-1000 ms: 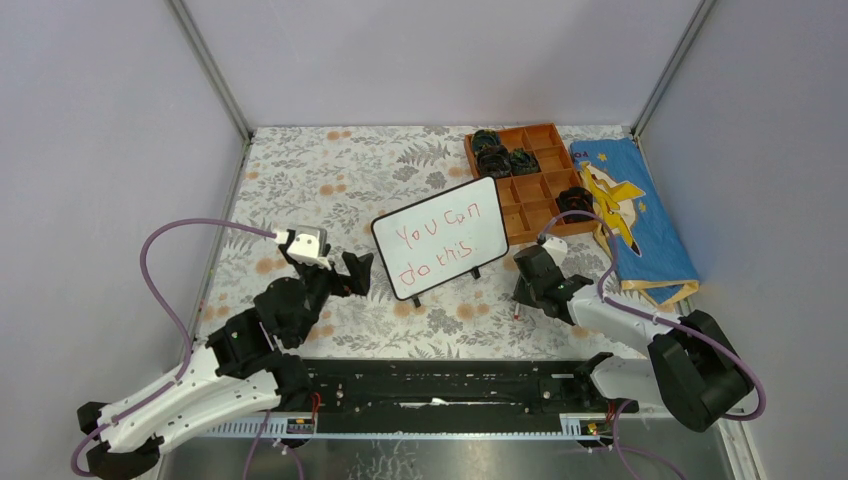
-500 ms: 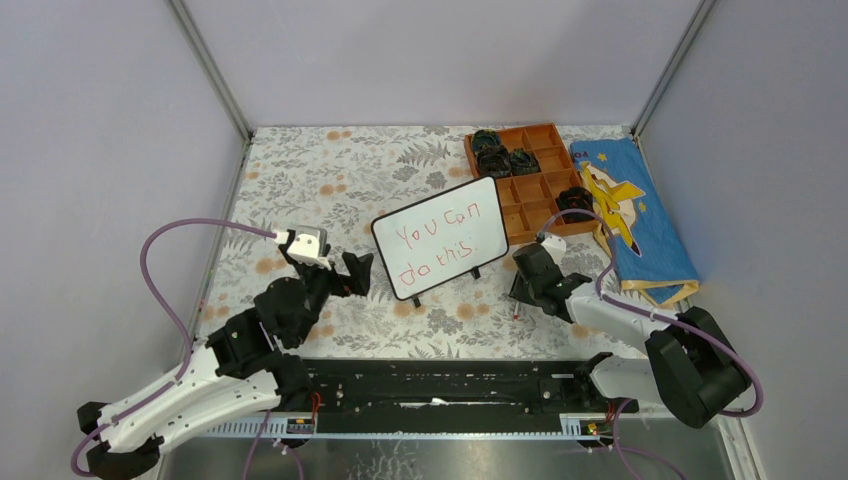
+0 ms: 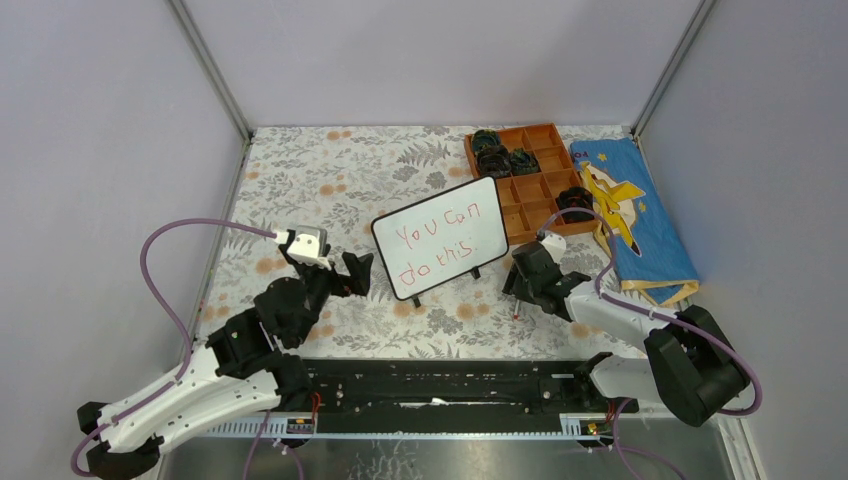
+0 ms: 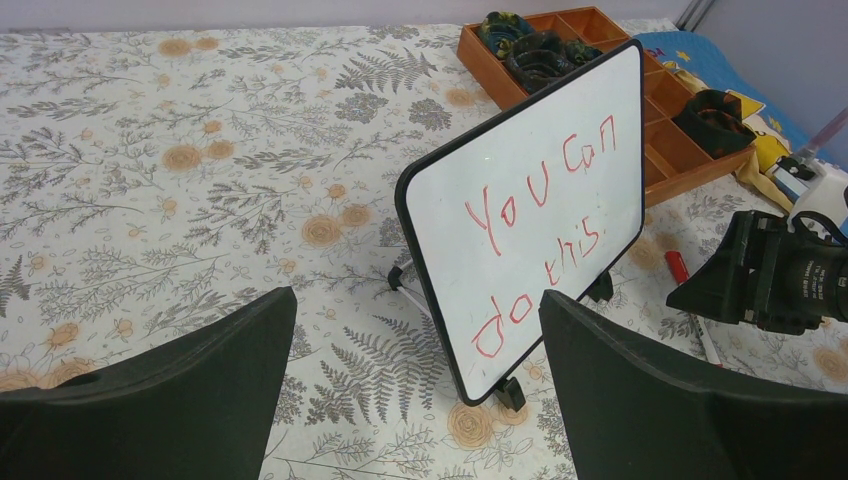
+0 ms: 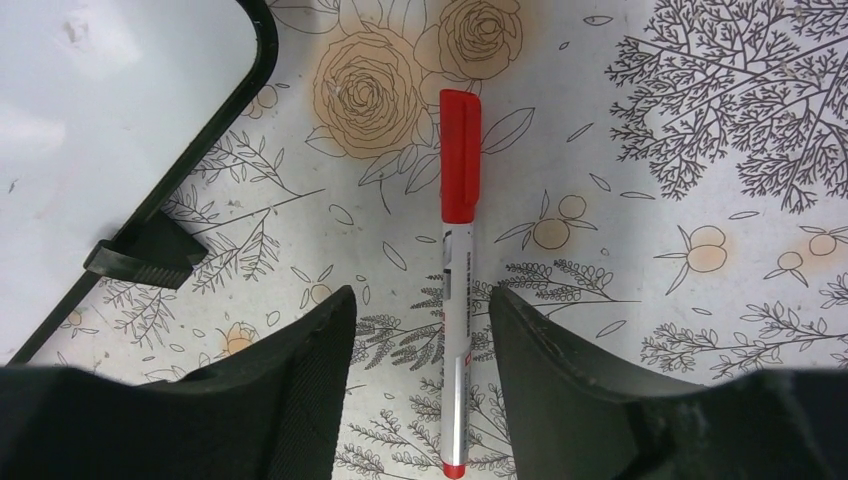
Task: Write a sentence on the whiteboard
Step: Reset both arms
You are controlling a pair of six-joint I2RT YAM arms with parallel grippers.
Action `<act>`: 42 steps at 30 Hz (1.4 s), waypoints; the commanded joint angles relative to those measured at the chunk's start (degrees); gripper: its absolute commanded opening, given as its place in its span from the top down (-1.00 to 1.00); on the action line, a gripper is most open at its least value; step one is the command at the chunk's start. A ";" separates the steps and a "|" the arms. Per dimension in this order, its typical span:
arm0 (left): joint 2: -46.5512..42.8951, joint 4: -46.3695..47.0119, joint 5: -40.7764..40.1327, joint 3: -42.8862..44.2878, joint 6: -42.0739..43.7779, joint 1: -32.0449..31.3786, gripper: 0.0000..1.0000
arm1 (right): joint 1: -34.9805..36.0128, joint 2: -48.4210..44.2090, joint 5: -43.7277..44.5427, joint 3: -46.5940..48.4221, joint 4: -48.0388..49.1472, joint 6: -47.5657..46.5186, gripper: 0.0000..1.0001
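Note:
The whiteboard (image 3: 488, 238) stands tilted on its black feet at the table's middle. The sentence (image 3: 412, 237) "You can do this" is on it in red, in two lines. The board (image 4: 440, 230) and the sentence (image 4: 510, 210) show right of centre in the left wrist view. My left gripper (image 3: 355, 272) is open and empty, just left of the board, jaws wide (image 4: 417, 295). My right gripper (image 3: 520, 283) is open, low over the table right of the board. A red-capped marker (image 5: 459, 230) lies flat on the table between its jaws (image 5: 420, 295), not gripped. The marker also shows in the left wrist view (image 4: 678, 268).
A brown compartment tray (image 3: 545, 135) with several dark objects sits behind the board at the back right. A blue cloth with a yellow figure (image 3: 650, 240) lies along the right side. The board's corner and one foot (image 5: 150, 255) are close to the right gripper's left finger.
My right gripper has shifted slightly left, toward the board. The marker stays on the table. The left arm and the board have not moved.

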 commanded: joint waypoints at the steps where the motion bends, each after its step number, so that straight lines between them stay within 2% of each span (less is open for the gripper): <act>1: -0.11 0.00 -0.07 0.94 0.13 -0.05 -0.98 | -0.41 0.74 1.76 -1.64 -5.88 1.10 -0.23; 10: -0.01 -0.27 0.20 1.21 -0.44 -0.01 -0.98 | -0.50 0.96 2.15 -1.62 -5.91 1.32 -0.32; 15: 0.07 -0.26 0.27 1.16 -0.43 -0.01 -0.97 | -0.42 1.73 1.54 -1.38 -5.54 0.88 -0.23; 22: 0.65 -0.21 0.73 1.19 -0.34 -0.02 -0.97 | -0.50 1.24 1.38 -1.50 -5.73 0.69 -0.21; 31: 0.24 -0.44 0.54 1.66 -1.67 -0.06 -0.97 | -0.49 -6.61 2.84 3.25 -12.60 -1.83 -0.27; 38: 1.07 -1.18 -0.19 3.49 -10.02 -0.01 -0.98 | -0.49 -15.60 1.87 9.20 -15.25 -8.54 -0.33; 42: 1.65 -3.44 -3.76 4.50 -20.45 -0.03 -0.98 | -0.42 -17.42 0.94 12.44 -15.23 -8.59 -0.37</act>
